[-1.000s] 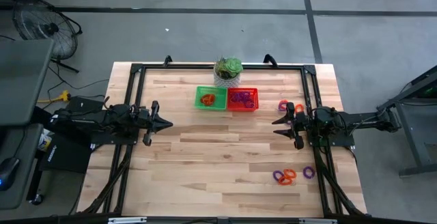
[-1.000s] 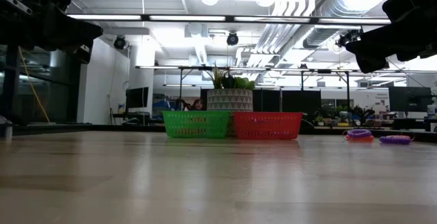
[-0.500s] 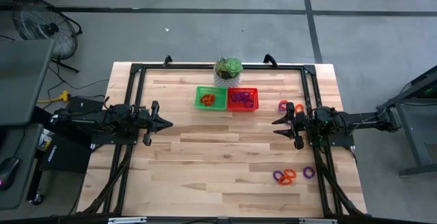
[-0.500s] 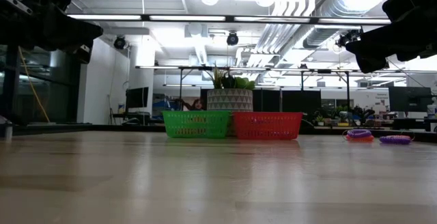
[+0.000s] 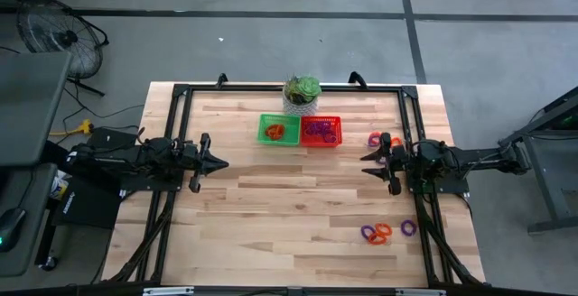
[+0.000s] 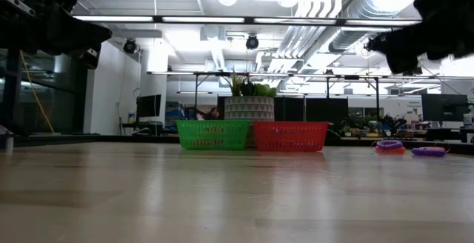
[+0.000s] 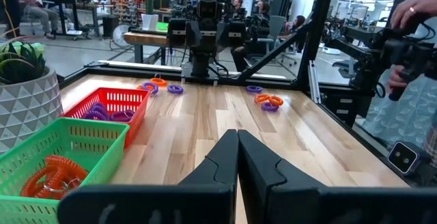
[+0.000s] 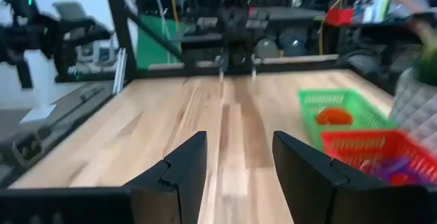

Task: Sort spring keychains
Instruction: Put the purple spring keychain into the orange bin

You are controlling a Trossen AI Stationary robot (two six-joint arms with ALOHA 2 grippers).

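Observation:
Orange spring keychains point(image 5: 275, 132) lie in the green basket point(image 5: 265, 120). Purple ones point(image 5: 318, 131) lie in the red basket point(image 5: 338, 121) beside it at the table's far middle. More loose keychains lie flat on the wood: a few point(image 5: 375, 139) by the right arm, and a cluster point(image 5: 384, 232) near the front right. My left gripper point(image 5: 224, 161) hovers shut at the left, pointing level toward the table's middle. My right gripper point(image 5: 363, 164) hovers open at the right, facing it, with nothing between its fingers point(image 8: 184, 162).
A potted plant point(image 5: 302, 95) stands behind the baskets at the far edge. A black frame point(image 5: 181, 97) runs round the tabletop. Bare wood lies between the two arms. A person's hands point(image 7: 406, 19) show beyond the table's near edge.
My right gripper has swung a little toward the table's far edge, its fingers staying apart. The keychains and baskets lie as before.

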